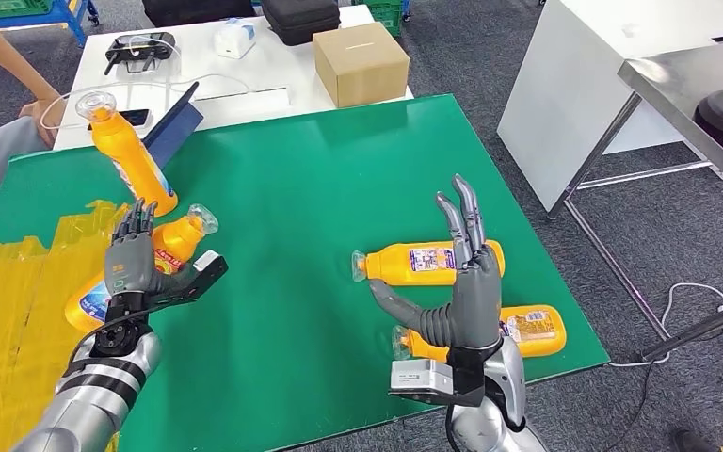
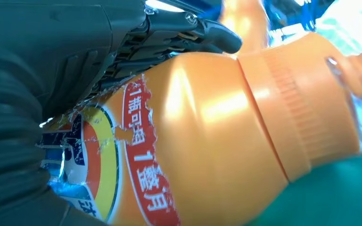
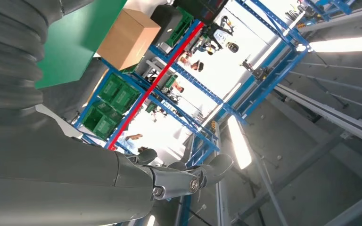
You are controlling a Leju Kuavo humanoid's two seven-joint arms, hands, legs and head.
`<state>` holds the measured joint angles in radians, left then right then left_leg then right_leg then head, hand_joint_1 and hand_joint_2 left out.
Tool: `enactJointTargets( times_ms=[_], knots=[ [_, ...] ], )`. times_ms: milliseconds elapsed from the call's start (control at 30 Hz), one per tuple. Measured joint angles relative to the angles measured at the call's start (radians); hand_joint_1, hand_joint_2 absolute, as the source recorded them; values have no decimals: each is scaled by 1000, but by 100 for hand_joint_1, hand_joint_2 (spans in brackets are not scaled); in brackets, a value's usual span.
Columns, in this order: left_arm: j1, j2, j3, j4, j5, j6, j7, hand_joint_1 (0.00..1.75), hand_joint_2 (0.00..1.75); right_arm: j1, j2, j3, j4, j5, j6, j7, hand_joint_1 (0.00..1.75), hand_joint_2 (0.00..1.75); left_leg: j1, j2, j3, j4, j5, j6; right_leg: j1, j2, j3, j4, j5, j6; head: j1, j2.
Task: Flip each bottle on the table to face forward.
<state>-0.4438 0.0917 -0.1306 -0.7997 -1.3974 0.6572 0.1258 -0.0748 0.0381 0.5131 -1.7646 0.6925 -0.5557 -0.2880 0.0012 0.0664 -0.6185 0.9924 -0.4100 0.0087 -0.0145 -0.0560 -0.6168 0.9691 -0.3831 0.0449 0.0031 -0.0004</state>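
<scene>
While the left hand (image 1: 130,266) was open at a lying bottle (image 1: 171,247), the right hand (image 1: 466,282) was held up, fingers spread, above the tabletop (image 1: 301,188).

At lower left, the left hand (image 1: 130,259) covered much of a lying bottle (image 1: 174,240); the right hand (image 1: 461,282) hid part of another bottle (image 1: 537,330) at lower right

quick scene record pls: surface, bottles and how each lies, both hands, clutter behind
surface: green table mat, yellow taped patch at its left
bottles: four orange plastic bottles; one upright at rear left; one under the left hand; two lying on their sides at right, the far one, the near one
left hand: open at its bottle
right hand: raised, fingers spread, holds nothing
behind: brown cardboard box on a white table
</scene>
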Motion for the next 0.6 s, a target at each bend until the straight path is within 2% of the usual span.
enactJointTargets(
  times_ms=[133,300,433,600],
  knots=[
    [94,-43,56,-195,-45,43,-84,0,175,10,-1,2,2,4,-10,2,0,175,0,0,0,0,0,0,0,0,0,0,0,0,0,0],
    [174,-89,75,-402,-58,46,-98,0,175,26,-1,3,3,18,-14,11,0,175,0,0,-1,0,-1,0,0,0,-1,0,0,0,0,0],
    [202,-100,76,-491,-56,46,-88,0,175,35,-1,3,3,26,-15,14,0,175,0,0,-1,0,-1,0,0,0,-1,0,0,0,0,0],
    [212,-103,75,-522,-56,32,-68,0,175,39,0,3,3,30,-14,18,0,175,0,0,-1,0,0,0,0,0,-1,0,0,0,0,0]
  ],
)
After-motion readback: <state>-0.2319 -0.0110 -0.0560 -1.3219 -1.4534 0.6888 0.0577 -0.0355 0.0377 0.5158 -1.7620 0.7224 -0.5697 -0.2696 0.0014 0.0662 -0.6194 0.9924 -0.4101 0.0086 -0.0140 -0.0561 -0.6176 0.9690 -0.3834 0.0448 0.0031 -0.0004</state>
